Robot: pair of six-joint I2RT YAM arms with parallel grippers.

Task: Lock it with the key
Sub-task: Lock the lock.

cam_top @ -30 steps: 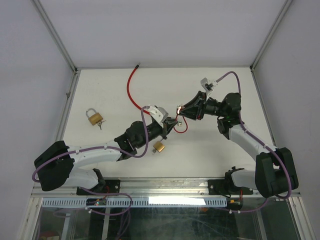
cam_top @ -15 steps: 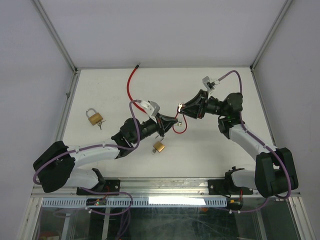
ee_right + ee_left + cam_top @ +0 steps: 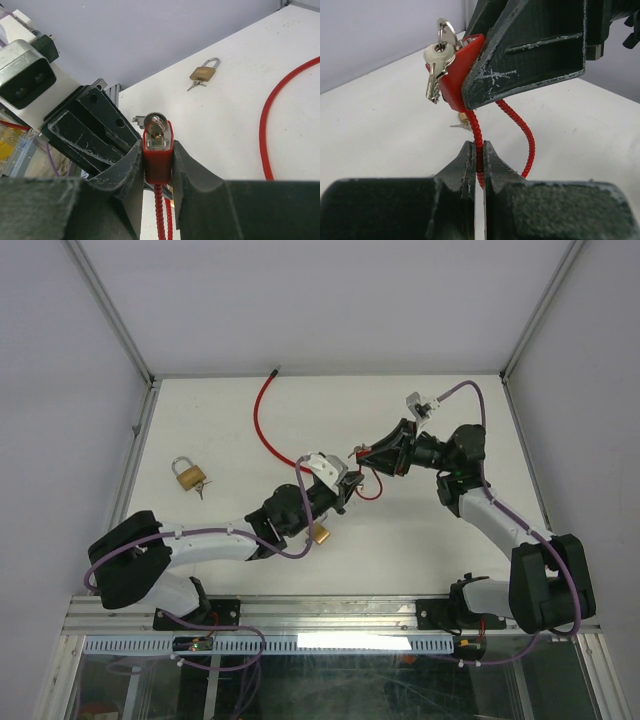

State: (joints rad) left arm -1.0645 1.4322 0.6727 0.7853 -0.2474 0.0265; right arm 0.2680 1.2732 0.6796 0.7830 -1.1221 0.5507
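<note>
No writing or number is legible in any view. The brass padlock at left is too small to read.

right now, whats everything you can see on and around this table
cable lock: one, red, held up over the table's middle, its cable hanging in a short loop
keys: small bunch on a ring, silver, at the top end of the lock body
left padlock: one, brass, on the table's left side, a key beside it
near padlock: one, brass, on the table beside the left arm's wrist
table: one, white, framed by metal rails
left gripper: one, black, shut on the red cable just below the lock body
right gripper: one, black, shut on the lock body
</note>
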